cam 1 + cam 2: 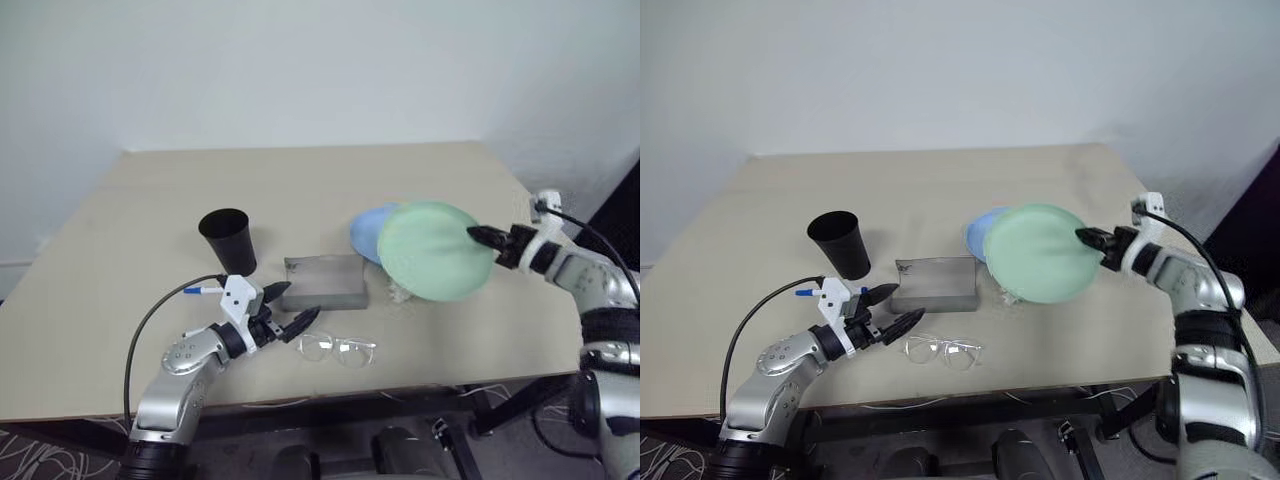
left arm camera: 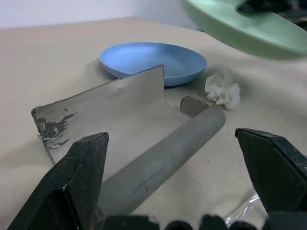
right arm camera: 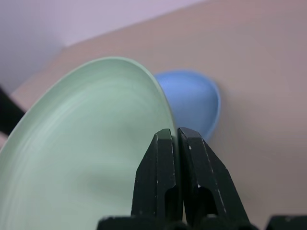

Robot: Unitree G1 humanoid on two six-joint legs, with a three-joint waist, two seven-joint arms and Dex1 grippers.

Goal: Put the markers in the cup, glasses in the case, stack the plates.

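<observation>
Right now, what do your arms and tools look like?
Both arms are silver-grey metal with black joints and white wrist brackets. Each carries a black cable looping to the wrist. The left tool and right tool each have two black, pointed fingers.

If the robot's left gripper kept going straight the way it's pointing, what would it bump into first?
Most likely the grey case. The open left gripper points right at it, and in the left wrist view the case lies between the two fingers. The blue plate sits farther back, behind it.

Lab, bare table (image 1: 150, 240), loose cables (image 1: 150, 320)
</observation>
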